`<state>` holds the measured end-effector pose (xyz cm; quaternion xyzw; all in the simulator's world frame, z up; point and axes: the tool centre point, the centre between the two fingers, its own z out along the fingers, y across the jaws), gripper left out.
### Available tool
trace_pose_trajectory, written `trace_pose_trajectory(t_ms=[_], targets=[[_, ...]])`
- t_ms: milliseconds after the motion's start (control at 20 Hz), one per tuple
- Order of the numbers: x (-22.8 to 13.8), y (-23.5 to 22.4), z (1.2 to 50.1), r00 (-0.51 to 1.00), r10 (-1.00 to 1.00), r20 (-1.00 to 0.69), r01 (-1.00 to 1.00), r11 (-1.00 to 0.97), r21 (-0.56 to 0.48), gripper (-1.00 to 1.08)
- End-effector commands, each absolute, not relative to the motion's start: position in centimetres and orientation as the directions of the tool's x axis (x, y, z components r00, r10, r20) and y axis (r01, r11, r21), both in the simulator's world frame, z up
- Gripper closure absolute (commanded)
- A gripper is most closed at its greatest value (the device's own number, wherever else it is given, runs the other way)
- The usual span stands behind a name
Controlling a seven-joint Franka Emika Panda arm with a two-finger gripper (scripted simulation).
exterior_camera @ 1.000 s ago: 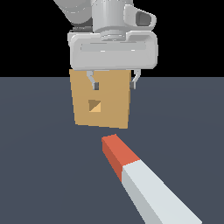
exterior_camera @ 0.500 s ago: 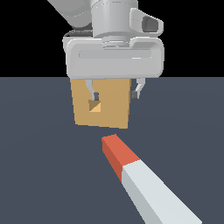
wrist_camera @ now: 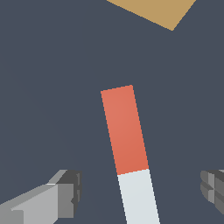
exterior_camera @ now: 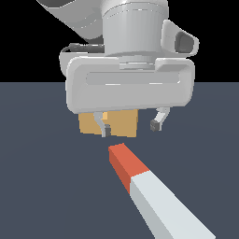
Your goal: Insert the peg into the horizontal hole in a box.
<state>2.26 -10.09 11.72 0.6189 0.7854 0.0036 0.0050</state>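
— What does the peg look like from where you are?

— The long square-section peg with a short red end and a pale grey-white body (exterior_camera: 149, 193) lies flat on the dark slate-blue table (exterior_camera: 42, 177). In the exterior view its red end points away toward the flat tan-orange square box (exterior_camera: 119, 122), with a strip of bare table between the two. In my wrist view the peg (wrist_camera: 129, 153) runs up the middle, red end toward the box's corner (wrist_camera: 157, 11).

— And the hole?

— I cannot see it; my own housing covers most of the box's face.

— Your end effector?

— My end effector (exterior_camera: 129, 127) hangs above the table, spread wide and holding nothing. One dark-tipped fingertip (exterior_camera: 105, 130) shows in front of the box's lower edge, the other off to the exterior view's right. In the wrist view the two fingers (wrist_camera: 65, 197) stand on either side of the peg, well apart from it, touching nothing.

— Any labels or writing?

— None that I can read.
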Motion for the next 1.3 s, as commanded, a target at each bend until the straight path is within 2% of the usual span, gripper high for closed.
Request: trace_pose_trajectory(t_ms=[0,550,1250], targets=[[2.8,-11.7,10.7,-0.275,0.962,-0.003,0.961,0.275,0.010,-0.92],[5.1,-16.5,7.7,-0.395,0.919,0.000,0.919,0.395,0.002,-0.92],[5.7,-17.4,6.4,-0.418,0.909,0.000,0.909,0.418,0.000,-0.92]])
